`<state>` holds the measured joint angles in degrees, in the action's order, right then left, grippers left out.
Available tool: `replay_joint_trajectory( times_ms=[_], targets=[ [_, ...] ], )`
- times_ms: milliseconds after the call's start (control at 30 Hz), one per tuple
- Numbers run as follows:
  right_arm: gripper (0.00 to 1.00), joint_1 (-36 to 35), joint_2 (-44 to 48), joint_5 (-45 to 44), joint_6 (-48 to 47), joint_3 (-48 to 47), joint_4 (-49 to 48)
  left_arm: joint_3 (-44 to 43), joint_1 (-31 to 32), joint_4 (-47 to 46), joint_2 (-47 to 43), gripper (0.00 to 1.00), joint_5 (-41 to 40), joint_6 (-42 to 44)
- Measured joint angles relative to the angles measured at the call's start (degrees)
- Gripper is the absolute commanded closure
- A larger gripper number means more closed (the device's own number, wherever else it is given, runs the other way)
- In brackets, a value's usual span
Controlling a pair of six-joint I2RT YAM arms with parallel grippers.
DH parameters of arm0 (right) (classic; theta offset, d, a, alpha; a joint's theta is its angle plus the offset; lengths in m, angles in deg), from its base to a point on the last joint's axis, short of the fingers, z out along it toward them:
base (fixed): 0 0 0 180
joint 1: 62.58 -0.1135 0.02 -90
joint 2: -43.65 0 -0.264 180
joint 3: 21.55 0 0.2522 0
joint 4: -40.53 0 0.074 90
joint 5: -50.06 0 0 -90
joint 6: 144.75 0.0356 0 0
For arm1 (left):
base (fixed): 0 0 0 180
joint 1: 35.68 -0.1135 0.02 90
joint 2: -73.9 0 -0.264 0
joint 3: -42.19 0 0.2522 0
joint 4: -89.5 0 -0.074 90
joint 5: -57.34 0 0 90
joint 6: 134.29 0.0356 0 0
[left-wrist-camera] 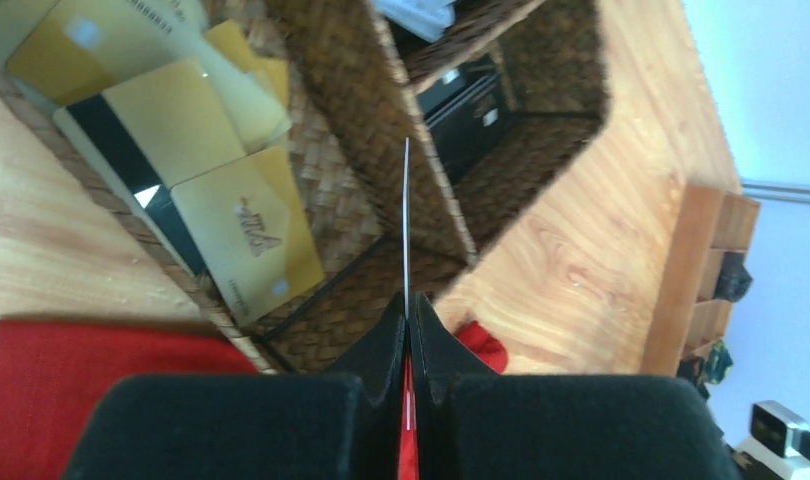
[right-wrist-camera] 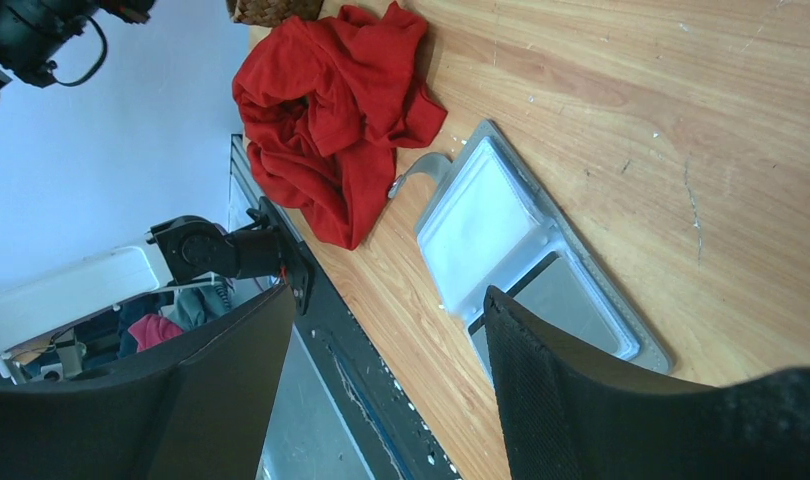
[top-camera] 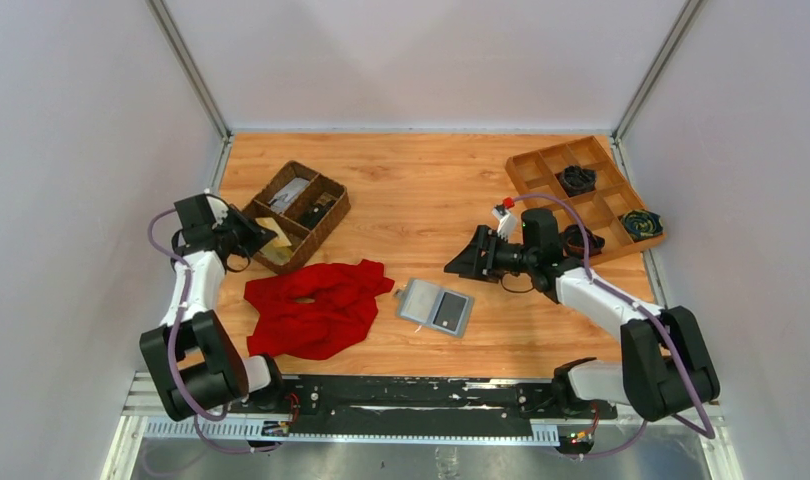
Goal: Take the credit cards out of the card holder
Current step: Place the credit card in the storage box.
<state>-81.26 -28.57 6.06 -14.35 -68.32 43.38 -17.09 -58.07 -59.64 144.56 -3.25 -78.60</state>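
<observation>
Where the scene is taken from overhead, a wooden table (top-camera: 411,180) is seen, closed in by pale walls on three sides with metal posts at the back corners. A dark wicker basket (top-camera: 326,228) is set at the back left and a divided wooden tray (top-camera: 537,160) at the back right. A red cloth (top-camera: 316,305) is crumpled near the front left. The card holder (top-camera: 436,306) is laid open and flat just right of the cloth, near the middle front. The left gripper (top-camera: 253,238) is held over the basket's near compartment. The right gripper (top-camera: 463,262) is held above the table, up and to the right of the card holder and apart from it.

What cannot be made out from above is shown by the left wrist view. There the fingers are pressed together on a single card (left-wrist-camera: 406,220), seen edge-on as a thin line above a basket partition. Several gold credit cards (left-wrist-camera: 181,130) are piled in the near compartment, one with a dark stripe. Only in the right wrist view are the right gripper's fingers (right-wrist-camera: 541,360) shown spread wide, with the card holder's clear window pocket and side tab below them.
</observation>
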Motion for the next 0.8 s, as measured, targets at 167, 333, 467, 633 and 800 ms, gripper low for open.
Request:
replay_joint_trajectory(
  times_ms=[167,333,467,633,800],
  targets=[
    [0.27,0.1,-0.8,0.0,-0.3,-1.0,0.7,4.1,0.0,-2.0,2.9,1.00,-3.1,0.7],
    [0.27,0.1,-1.6,0.0,-0.4,-1.1,0.7,6.5,0.0,-4.9,5.2,1.00,-4.5,0.6],
    [0.27,0.1,-2.2,0.0,-0.4,-1.1,0.7,6.6,0.1,-9.6,9.1,0.87,-3.8,-0.5],
    [0.27,0.1,-2.2,0.0,-0.3,-1.1,0.7,5.2,0.1,-9.9,10.6,0.78,-4.5,-0.6],
    [0.27,0.1,-2.2,0.0,-0.3,-1.1,0.7,3.2,0.1,-5.7,10.2,0.76,-7.9,1.1]
  ],
)
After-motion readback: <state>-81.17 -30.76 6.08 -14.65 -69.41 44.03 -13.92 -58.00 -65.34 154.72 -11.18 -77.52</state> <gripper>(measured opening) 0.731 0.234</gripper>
